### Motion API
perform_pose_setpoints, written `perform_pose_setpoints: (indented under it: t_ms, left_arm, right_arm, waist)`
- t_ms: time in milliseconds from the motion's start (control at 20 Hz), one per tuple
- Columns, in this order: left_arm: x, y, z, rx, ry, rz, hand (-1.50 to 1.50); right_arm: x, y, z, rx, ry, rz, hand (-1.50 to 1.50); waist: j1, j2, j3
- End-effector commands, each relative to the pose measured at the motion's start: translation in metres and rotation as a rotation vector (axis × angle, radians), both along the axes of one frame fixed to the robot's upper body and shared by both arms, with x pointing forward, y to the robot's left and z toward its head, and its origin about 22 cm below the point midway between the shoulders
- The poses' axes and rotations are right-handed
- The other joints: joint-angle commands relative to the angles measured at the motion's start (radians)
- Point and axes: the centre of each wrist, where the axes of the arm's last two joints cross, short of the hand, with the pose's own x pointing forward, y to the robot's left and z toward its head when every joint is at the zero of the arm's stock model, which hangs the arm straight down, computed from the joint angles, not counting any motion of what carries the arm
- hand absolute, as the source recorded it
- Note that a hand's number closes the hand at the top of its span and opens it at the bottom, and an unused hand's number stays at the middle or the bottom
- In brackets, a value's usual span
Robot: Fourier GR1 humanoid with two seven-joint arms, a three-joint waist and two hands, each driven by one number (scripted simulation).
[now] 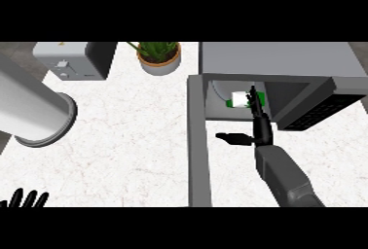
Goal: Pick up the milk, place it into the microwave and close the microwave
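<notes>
The milk, a small white carton with green markings, lies on its side inside the open microwave at the upper right. My right hand reaches into the cavity; its straight fingers lie along the carton's right side and its thumb sticks out to the left, well away from the carton. This hand is open. The microwave door is swung wide open and runs toward me as a grey slab left of my right forearm. My left hand rests open at the lower left edge, fingers up.
A grey toaster stands at the back left, with a potted plant beside it. A big white cylinder lies across the left of the white counter. The microwave's dark control panel sits right of the cavity.
</notes>
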Motion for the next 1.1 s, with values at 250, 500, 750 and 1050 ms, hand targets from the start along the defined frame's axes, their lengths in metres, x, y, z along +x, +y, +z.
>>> perform_pose_setpoints:
  t_ms: [250, 500, 750, 1050]
  left_arm:
    - [-0.008, -0.013, -0.011, 0.066, 0.062, -0.061, -1.50]
    - [0.016, -0.050, -0.010, 0.032, 0.058, -0.097, -1.50]
    - [0.043, -0.046, -0.009, 0.068, 0.066, -0.244, -1.50]
    - [0.054, -0.070, -0.023, 0.198, 0.107, -0.371, 1.50]
  right_arm:
    - [-0.050, -0.032, -0.035, 0.064, 0.038, 0.106, -1.50]
    - [-0.065, -0.046, -0.036, 0.060, 0.035, 0.028, -1.50]
    - [-0.110, -0.087, -0.047, 0.042, -0.001, -0.006, 1.50]
    - [-0.134, -0.151, -0.029, 0.035, 0.029, -0.053, -1.50]
  waist:
    - [-0.033, -0.010, -0.001]
    - [-0.041, -0.011, -0.001]
    - [-0.055, -0.010, -0.002]
    - [-0.047, -0.008, -0.001]
